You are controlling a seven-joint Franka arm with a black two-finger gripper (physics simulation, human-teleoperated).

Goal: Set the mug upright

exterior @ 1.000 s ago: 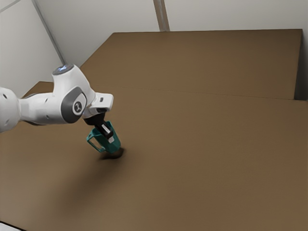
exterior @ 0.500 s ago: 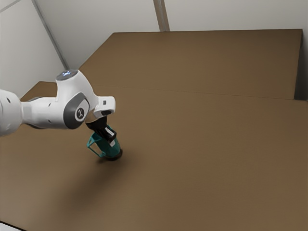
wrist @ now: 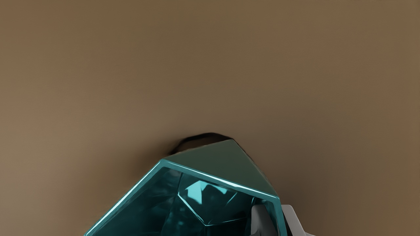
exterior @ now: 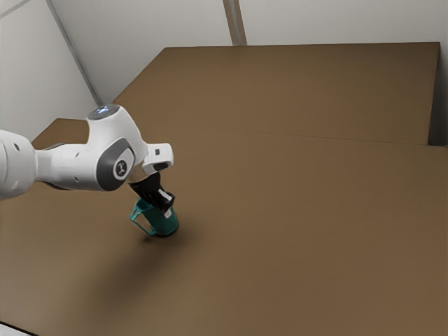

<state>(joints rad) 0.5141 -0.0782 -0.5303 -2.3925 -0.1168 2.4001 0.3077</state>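
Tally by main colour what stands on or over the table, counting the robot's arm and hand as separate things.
Teal: 1, the mug
Mostly white: 1, the arm
Black: 1, the hand
Total: 3

The mug [exterior: 164, 225] is plain teal, rim glinting paler, its side perhaps grey-green in shade. Table [exterior: 294, 224]: brown. Arm [exterior: 108, 136]: white, dark-grey bands. Gripper [exterior: 167, 212]: black, tips whitish. Wall [exterior: 154, 24]: pale grey, brownish strip [exterior: 236, 22] at twelve o'clock.
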